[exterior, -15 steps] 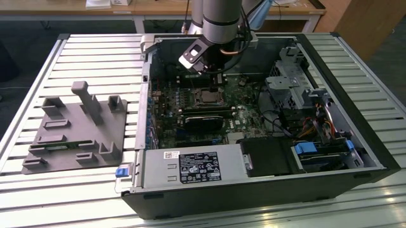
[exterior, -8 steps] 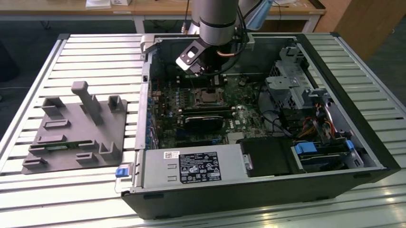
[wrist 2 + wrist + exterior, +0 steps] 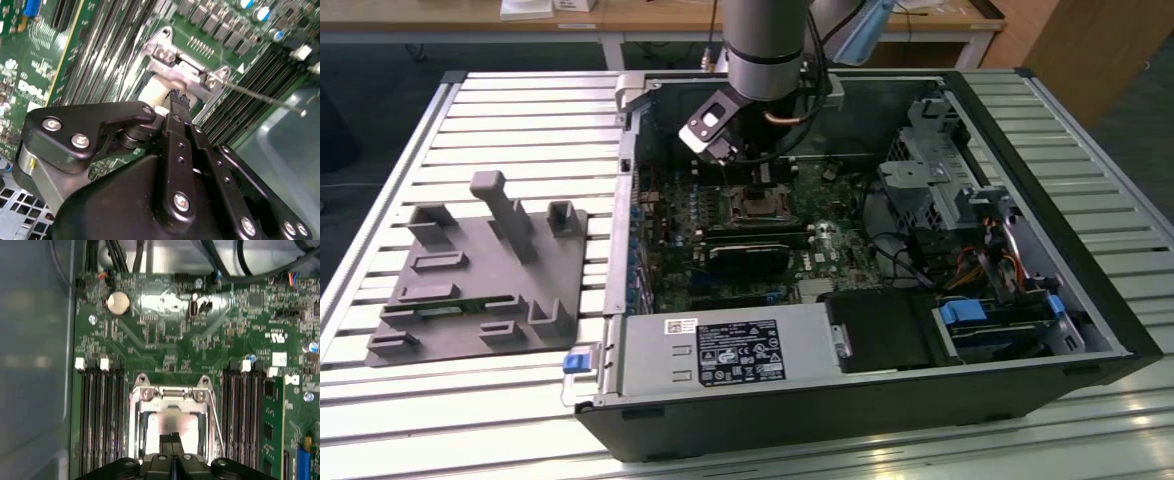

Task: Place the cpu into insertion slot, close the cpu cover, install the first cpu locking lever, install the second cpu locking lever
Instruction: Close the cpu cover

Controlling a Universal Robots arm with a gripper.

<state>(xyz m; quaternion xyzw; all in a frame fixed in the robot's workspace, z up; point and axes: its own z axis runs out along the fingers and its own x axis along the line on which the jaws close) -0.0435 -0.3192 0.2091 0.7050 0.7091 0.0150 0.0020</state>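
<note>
the cpu shows as a dull silvery square in the insertion slot, framed by the cpu cover, which seems to lie flat. my gripper hangs just above it, fingers pressed together. green motherboard around, memory slots flanking both sides, case wall near.

The computer case is lying open, leaving free descent to the insertion slot; memory slots are hemming it on both sides; a thin wire lever is jutting out alongside; a drive cage is crowding the exterior view's right.
</note>
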